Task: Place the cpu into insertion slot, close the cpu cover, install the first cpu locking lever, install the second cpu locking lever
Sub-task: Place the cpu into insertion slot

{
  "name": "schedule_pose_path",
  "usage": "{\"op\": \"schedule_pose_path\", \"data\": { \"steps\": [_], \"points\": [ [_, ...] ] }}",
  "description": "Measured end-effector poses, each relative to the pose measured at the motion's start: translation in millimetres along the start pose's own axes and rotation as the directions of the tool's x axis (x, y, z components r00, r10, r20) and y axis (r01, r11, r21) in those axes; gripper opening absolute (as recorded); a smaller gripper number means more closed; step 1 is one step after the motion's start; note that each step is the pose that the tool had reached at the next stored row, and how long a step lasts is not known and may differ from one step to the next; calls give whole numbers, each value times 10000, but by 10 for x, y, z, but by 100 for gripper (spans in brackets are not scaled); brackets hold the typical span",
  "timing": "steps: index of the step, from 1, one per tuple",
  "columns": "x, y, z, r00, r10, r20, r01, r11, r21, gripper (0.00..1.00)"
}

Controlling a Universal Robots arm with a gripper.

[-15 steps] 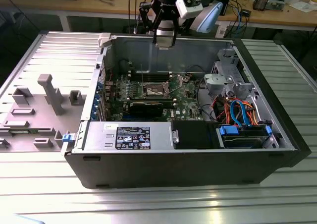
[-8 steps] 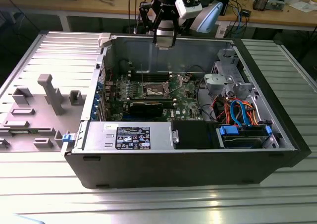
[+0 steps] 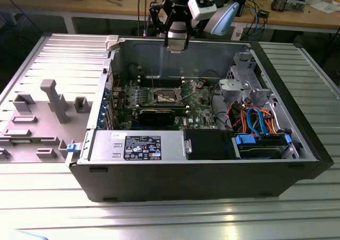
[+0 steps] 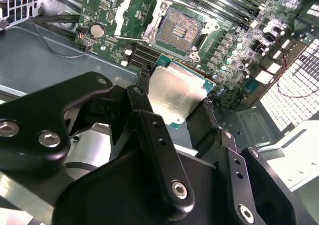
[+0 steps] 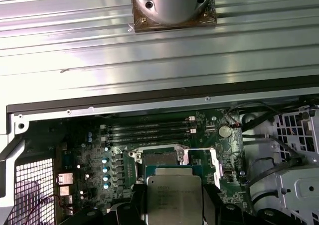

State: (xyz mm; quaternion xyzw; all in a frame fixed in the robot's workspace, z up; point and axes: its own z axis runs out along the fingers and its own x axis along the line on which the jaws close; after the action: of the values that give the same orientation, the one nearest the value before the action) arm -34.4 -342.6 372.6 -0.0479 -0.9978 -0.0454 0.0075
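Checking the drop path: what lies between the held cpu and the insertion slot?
The second wrist view shows nothing between the cpu and the insertion slot.

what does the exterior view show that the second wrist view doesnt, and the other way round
Exterior view's own: the whole open case, its power supply, blue and orange cables, the grey fixture on the exterior view's left. Second wrist view's own: the cpu clamped in the gripper, and the insertion slot with fine contacts. Shared: gripper above the green motherboard, slot uncovered.
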Motion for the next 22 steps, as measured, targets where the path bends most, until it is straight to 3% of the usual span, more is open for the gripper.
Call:
{"op": "schedule_pose_path", "data": {
  "steps": [4,11,14,22],
  "points": [
    [0,0,1,9998,217,19,-217,9998,-4,55],
    [0,0,1,9997,242,22,-242,9997,-5,55],
    [0,0,1,9982,601,53,-601,9982,-13,55],
    [0,0,1,9981,616,55,-616,9981,-13,55]
  ]
}}
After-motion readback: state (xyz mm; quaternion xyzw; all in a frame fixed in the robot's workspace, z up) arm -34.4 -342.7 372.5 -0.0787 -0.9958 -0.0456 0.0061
